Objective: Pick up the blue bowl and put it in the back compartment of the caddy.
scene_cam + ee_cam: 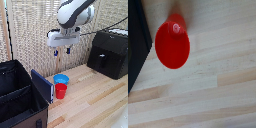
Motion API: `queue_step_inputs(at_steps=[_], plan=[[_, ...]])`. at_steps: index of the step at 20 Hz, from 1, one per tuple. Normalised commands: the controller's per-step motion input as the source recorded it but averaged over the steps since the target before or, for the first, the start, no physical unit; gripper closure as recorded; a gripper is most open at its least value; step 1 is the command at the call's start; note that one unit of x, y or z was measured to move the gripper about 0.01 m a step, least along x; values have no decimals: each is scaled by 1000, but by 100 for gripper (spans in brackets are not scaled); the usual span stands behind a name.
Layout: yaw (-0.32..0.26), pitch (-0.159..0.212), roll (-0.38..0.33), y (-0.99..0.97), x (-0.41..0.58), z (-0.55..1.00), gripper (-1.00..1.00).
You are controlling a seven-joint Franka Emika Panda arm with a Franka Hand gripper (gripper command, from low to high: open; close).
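Near edge of the tabletop: caddy (17,95), a blue book standing beside it. Just past it the red cup (61,90), not touching the bowl (61,79) behind it. Bowl looks like light, stiff, slick plastic, so I'd pinch the thin rim on the side away from the cup. My gripper (62,51) hangs high above both, pointing down, jaws apart, empty. Wrist view shows the cup and part of the caddy.
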Motion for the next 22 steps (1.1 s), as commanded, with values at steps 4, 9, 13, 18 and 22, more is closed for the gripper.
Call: queue_step_inputs(at_steps=[4, 9, 13, 18, 22], plan=[[8, 115, 122, -692, 519, -77, -100], [0, 116, 119, -682, 579, -78, -100], [2, 134, 106, -628, 570, -73, -100], [3, 172, 61, -439, 383, -267, -100], [-98, 130, 1, -101, 225, -415, -100]])
